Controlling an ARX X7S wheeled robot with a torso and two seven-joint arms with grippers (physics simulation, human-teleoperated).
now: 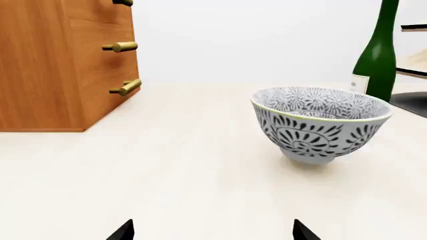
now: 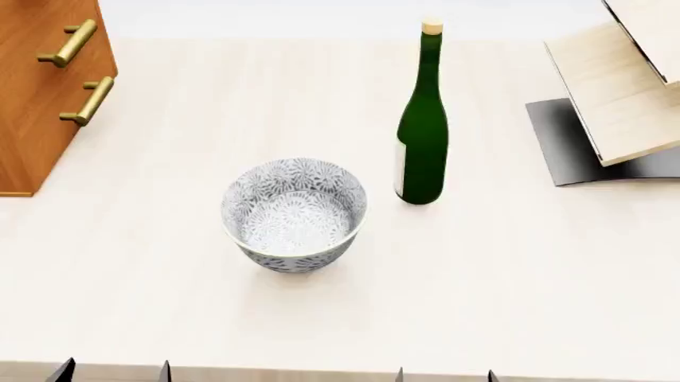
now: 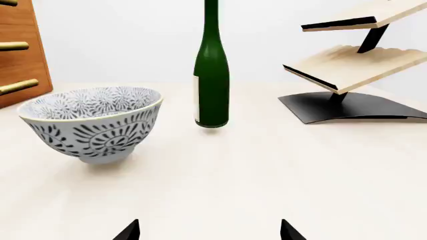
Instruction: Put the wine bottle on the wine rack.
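The wine bottle (image 2: pixel 422 135) stands upright mid-table, dark green with a tan cork and a pale label; it also shows as the wine bottle (image 3: pixel 211 75) and the wine bottle (image 1: pixel 378 55). The wine rack (image 2: pixel 622 91), slanted light wood boards on a curved grey base, stands to its right, also the wine rack (image 3: pixel 347 65). My left gripper (image 2: pixel 111 372) and right gripper (image 2: pixel 444 376) sit at the table's near edge, both open and holding nothing. In the wrist views, the left gripper (image 1: pixel 213 231) and right gripper (image 3: pixel 209 231) show only black fingertips set wide apart.
A patterned grey-and-white bowl (image 2: pixel 295 213) stands in front and left of the bottle, between it and my left gripper. A brown wooden cabinet (image 2: pixel 43 87) with brass handles stands at the far left. The cream tabletop (image 2: pixel 499 278) spreads under everything.
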